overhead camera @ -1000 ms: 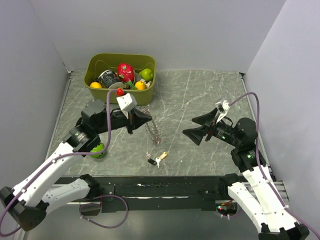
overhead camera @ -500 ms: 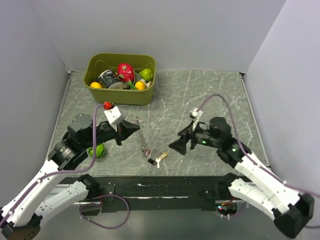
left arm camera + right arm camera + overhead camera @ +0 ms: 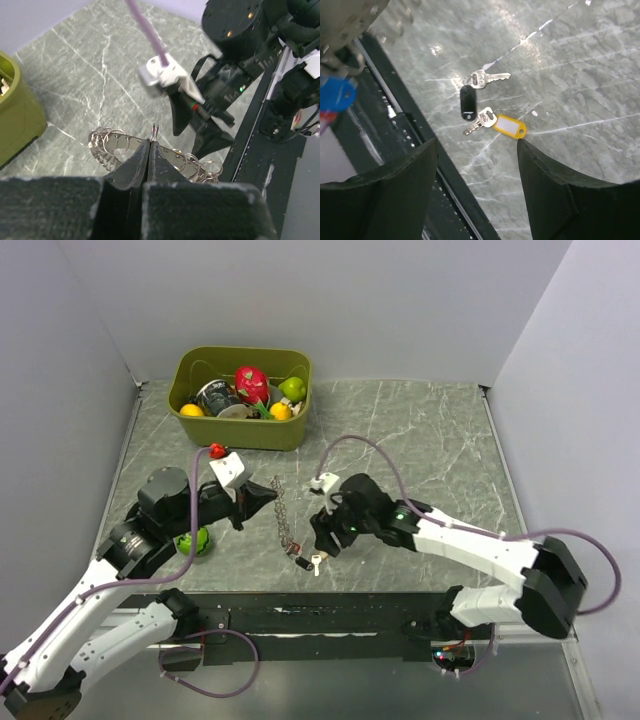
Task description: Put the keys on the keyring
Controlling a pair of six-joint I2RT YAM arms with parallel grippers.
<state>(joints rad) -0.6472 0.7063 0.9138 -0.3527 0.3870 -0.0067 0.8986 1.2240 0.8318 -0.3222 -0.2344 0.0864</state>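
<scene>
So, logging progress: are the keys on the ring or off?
Off: the small silver keys lie loose on the marble table; the left hand grips the grey beaded metal ring.

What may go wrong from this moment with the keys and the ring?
1. The keys lie flat beside the black rail; the open right claw may push them onto it.
2. The left claw grips the thin keyring at its very tip, so it may slip.

Olive bin (image 3: 240, 432), fruit (image 3: 251, 383) inside, on marble table (image 3: 420, 440); green ball (image 3: 197, 540) apart.
</scene>
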